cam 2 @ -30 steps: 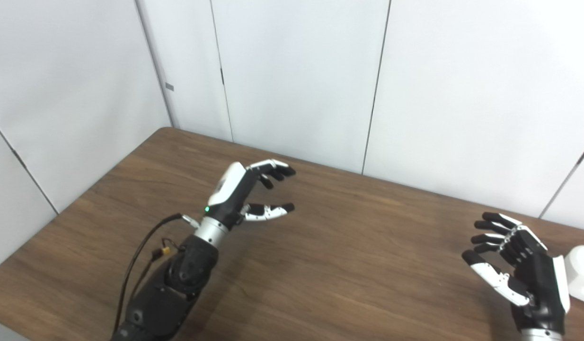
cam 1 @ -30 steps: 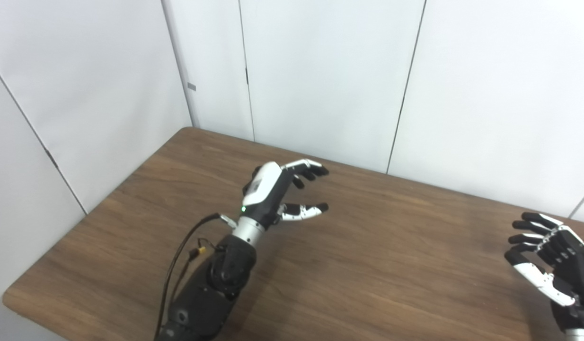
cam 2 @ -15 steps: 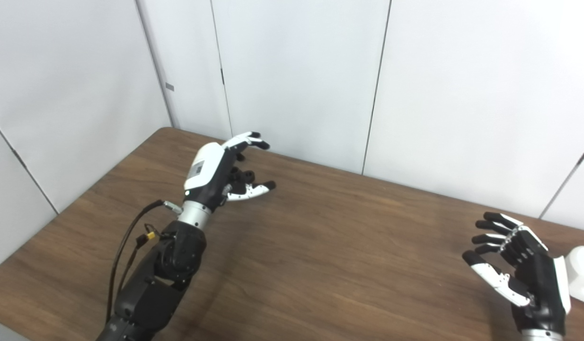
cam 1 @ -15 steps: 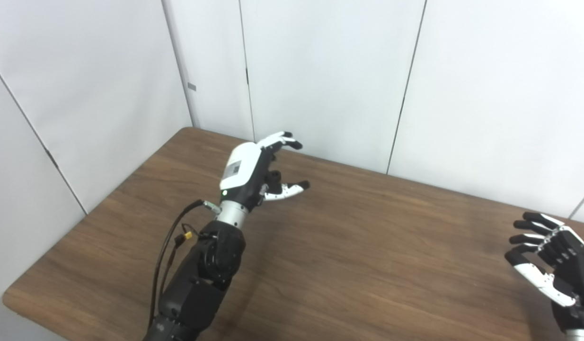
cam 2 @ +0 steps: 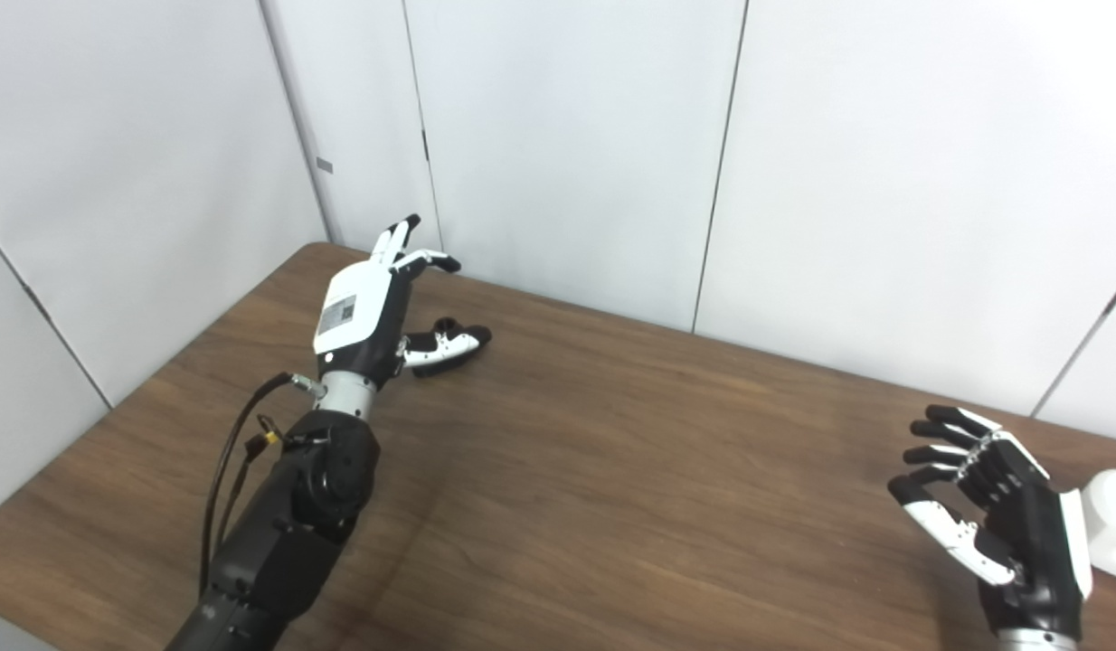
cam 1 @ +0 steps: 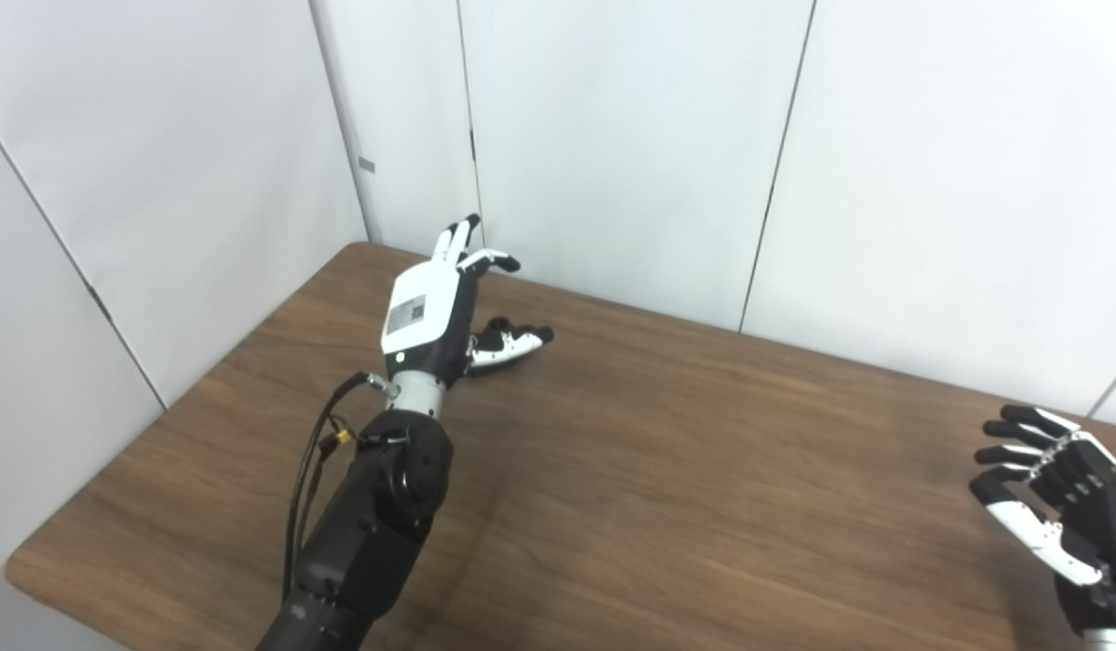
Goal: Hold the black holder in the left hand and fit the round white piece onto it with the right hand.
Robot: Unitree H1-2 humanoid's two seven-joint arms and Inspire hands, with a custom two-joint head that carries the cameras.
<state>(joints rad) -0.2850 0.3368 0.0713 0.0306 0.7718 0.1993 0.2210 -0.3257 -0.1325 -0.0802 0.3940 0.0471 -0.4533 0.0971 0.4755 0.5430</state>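
Desk [cam 1: 666, 506] of dark wood grain, two robot hands above it. Left robot hand [cam 1: 429, 312] reaches to the far left corner, fingers spread, holding nothing; black holder partly visible by its thumb in both views. Right robot hand [cam 2: 1006, 524] hovers at the near right edge, fingers apart and curled, empty. Just beside it, a rounded white plastic piece [cam 2: 1114, 524], partly cut off by the frame edge. Judged light, rigid, smooth, likely slippery; best pinched across its rim. Holder located by the left thumb.
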